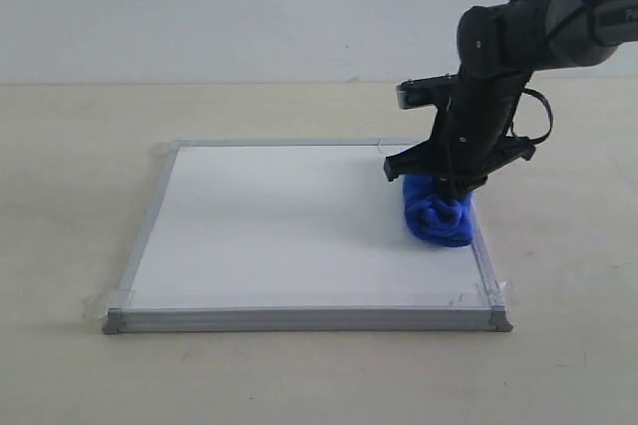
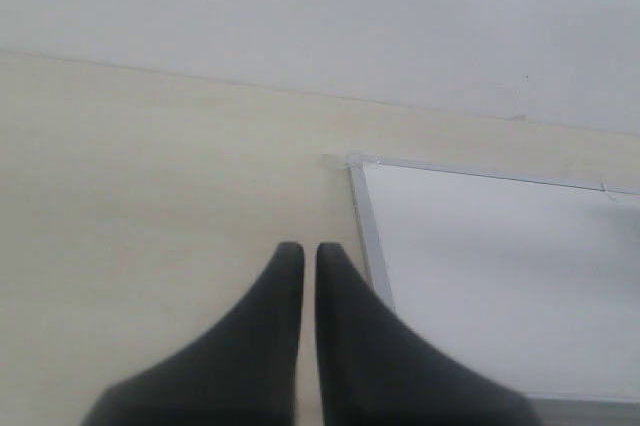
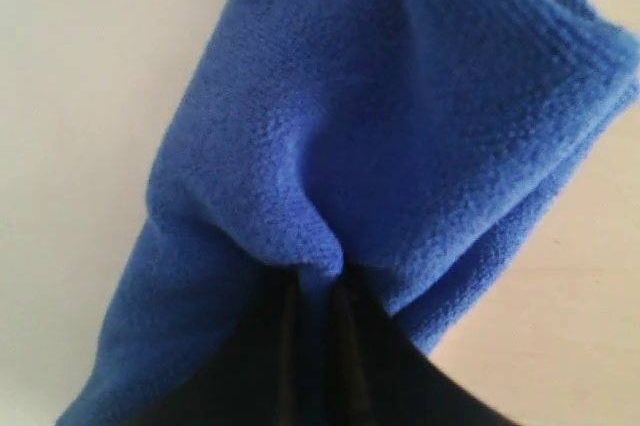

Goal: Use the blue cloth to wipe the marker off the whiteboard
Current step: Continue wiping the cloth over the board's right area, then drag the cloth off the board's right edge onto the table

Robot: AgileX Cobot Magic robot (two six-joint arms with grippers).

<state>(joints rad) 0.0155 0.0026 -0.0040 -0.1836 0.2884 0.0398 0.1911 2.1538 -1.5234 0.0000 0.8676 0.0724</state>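
The right fingers (image 3: 240, 386) are pinching the blue cloth (image 1: 439, 217) at the whiteboard's (image 1: 279, 215) right edge; cloth folds are hiding their tips. The left fingers (image 2: 285, 281) are hovering almost closed beside the whiteboard's corner.

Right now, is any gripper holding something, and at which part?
The right gripper pinches a bunched fold of the blue cloth; the left gripper holds nothing.

You have two items on record here:
1. Tabletop (image 1: 60, 146): pale beige, matte, faint wood grain, filling the foreground and both sides.
2. Wall (image 1: 199, 6): plain off-white, meeting the tabletop's far edge in a straight seam.
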